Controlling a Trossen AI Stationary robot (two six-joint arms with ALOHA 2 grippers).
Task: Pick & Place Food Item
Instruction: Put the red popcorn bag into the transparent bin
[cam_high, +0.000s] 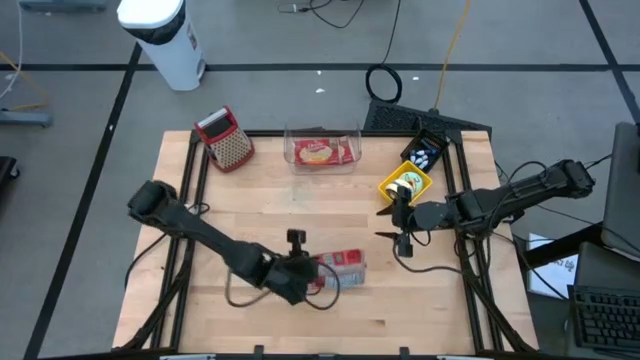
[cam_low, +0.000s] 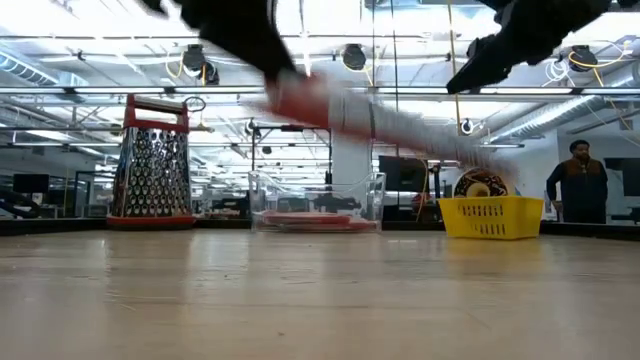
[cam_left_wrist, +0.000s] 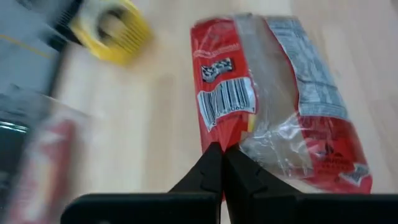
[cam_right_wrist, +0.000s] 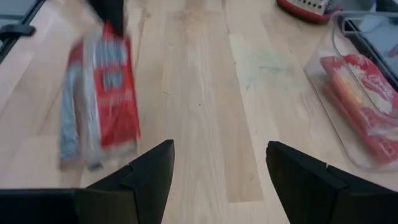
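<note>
A red and clear food packet (cam_high: 340, 272) is over the near middle of the table, and in the low view the packet (cam_low: 350, 112) is in the air, slanting. My left gripper (cam_high: 310, 275) is shut on its end. Farther right, my right gripper (cam_high: 385, 222) is open above the table with nothing between its fingers (cam_right_wrist: 152, 165); it points toward the packet (cam_right_wrist: 99, 93). At the far middle, a clear container (cam_high: 322, 150) stands on the table with another red packet (cam_right_wrist: 360, 93) lying in it. My left gripper pinches the packet's short end edge (cam_left_wrist: 217, 138) on its red side between its two fingers. The fingers slant down toward the table's right side. The packet stretches away beyond the fingertips (cam_left_wrist: 214, 158) and is lifted clear of the table, tilted.
A red-framed metal grater (cam_high: 228, 138) stands at the far left. A yellow basket (cam_high: 405, 185) and a black object (cam_high: 425, 152) are at the far right, near my right arm. Bare wood lies between the container and the packet. A person (cam_low: 578, 180) stands in the room beyond.
</note>
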